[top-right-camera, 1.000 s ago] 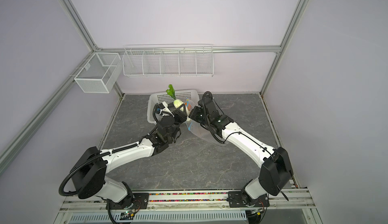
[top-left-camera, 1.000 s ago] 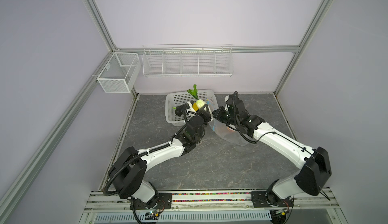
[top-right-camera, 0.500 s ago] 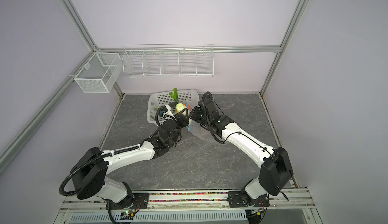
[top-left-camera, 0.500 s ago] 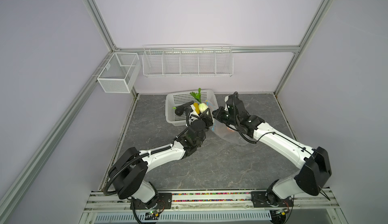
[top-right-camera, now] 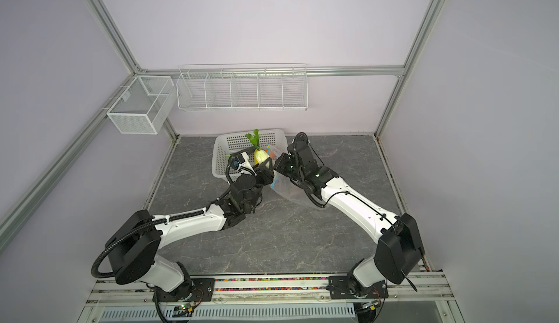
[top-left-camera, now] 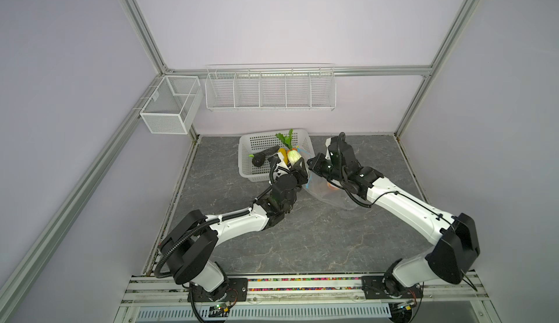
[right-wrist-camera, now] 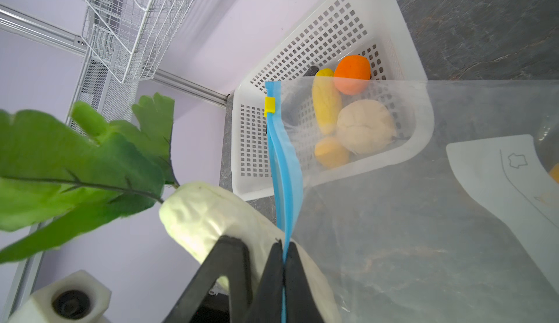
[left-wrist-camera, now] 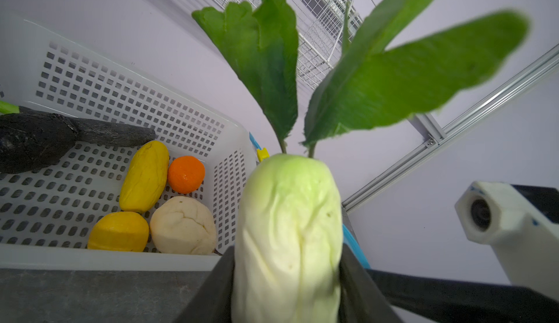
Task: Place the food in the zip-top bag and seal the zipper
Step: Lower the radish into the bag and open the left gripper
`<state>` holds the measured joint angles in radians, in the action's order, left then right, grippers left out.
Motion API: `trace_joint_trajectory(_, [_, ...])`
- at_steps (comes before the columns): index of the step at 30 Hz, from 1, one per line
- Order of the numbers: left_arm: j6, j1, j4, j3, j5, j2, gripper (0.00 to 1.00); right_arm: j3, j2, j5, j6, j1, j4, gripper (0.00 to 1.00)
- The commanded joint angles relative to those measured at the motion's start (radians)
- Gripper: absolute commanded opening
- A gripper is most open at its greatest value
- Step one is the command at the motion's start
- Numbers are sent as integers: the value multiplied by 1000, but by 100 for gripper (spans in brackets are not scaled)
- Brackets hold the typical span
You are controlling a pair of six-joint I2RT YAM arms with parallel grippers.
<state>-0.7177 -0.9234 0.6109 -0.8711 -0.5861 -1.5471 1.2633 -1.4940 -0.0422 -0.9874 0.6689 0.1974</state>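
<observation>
White radish (top-left-camera: 292, 156) has edged toward 4 o'clock, nearer the zip-top bag (right-wrist-camera: 393, 230). Left fingers (left-wrist-camera: 216, 294) clasp both its sides; right fingers (right-wrist-camera: 298, 291), at its 3 o'clock, pinch the zipper (right-wrist-camera: 286, 170) tightly.

**Both arms stretched inward, both grippers engaged**

The left arm (top-left-camera: 242, 221) lies low and stretched forward, its wrist bent upward. The left gripper (left-wrist-camera: 287, 250) points up, jaws pressed against both sides of a white radish (left-wrist-camera: 287, 215) (it stands upright between them). The right arm (top-left-camera: 402, 206) angles forward and inward, ending just beside the left. The right gripper (right-wrist-camera: 284, 245) is fully closed, fingertips pinching the blue zipper (right-wrist-camera: 284, 167).
</observation>
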Motion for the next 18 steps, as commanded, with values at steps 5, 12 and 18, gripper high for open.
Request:
trace_joint_trajectory(5, [25, -6, -26, 0, -27, 5, 66, -7, 31, 12, -9, -12, -13, 6])
trace_joint_trajectory(12, [40, -6, -48, 2, -21, 28, 66, -4, 24, 15, -10, -14, -16, 6])
trace_joint_trajectory(18, [98, -6, -119, 21, -45, 131, 64, -21, 46, 0, 0, -20, -8, 6])
